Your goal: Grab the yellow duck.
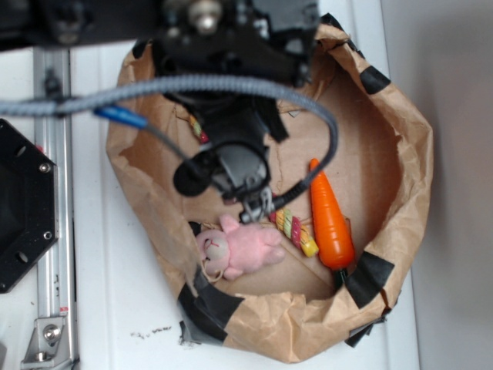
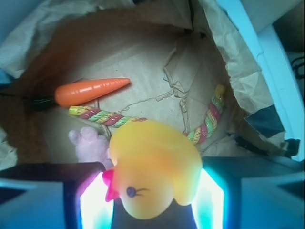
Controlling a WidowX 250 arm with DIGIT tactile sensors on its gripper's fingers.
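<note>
**Gripping the duck over the paper bag**

Looking through your wrist view, you see the yellow duck (image 2: 155,174) sitting between the two glowing fingers (image 2: 93,202), which press its sides; the gripper (image 2: 151,200) is closed onto it, held open only by the toy's width. The duck is glossy and rounded, with a pink-red beak pointing left and a small dark eye. Just beyond it, the fuzzy pink plush bunny (image 2: 88,145) peeks out at its left. Further on, a twisted rope toy (image 2: 107,117) in yellow, pink and green curves across the bag floor, and past that lies a smooth, tapered orange carrot (image 2: 90,90). From the exterior view, your arm (image 1: 231,46) reaches straight down into the crumpled brown paper bag (image 1: 400,185), its rim patched with black tape; the duck itself is hidden there under the gripper (image 1: 254,202).
</note>
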